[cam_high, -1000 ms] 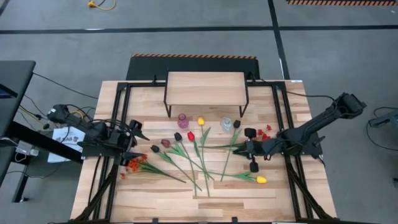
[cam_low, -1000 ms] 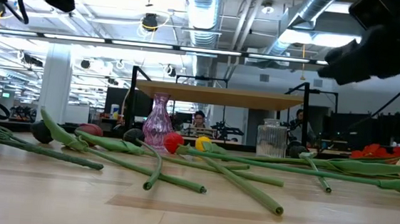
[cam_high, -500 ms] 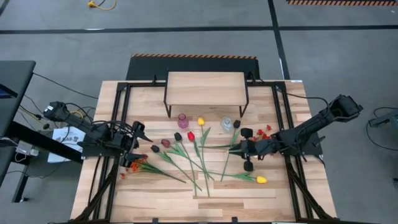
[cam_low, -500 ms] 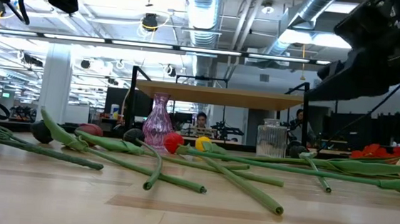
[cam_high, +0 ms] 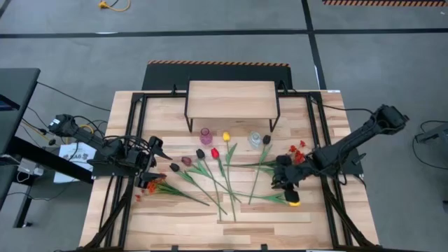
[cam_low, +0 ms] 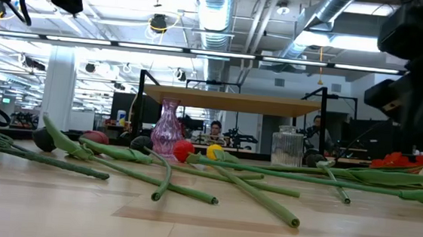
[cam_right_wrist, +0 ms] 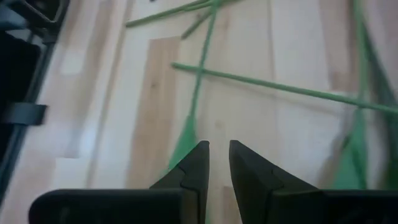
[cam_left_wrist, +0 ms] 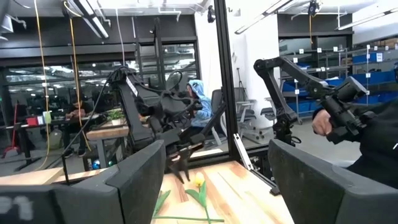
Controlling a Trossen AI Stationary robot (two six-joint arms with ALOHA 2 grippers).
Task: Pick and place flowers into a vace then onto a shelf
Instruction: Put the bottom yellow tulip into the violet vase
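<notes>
My right end effector (cam_high: 283,183) beside the yellow tulip (cam_high: 294,202), fingers narrowly parted, gripping nothing, my left end effector (cam_high: 155,155) wide open near the orange-red spray (cam_high: 151,186)

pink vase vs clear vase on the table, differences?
The pink vase is tinted, waisted and flares at the lip; the clear vase is colourless, straight-sided and squatter. The pink vase stands left of the shelf's middle, the clear vase toward the right. Both stand upright, with no flowers in them.

Two vases (cam_high: 206,134), one shelf (cam_high: 231,99), two arms (cam_high: 350,145)
</notes>
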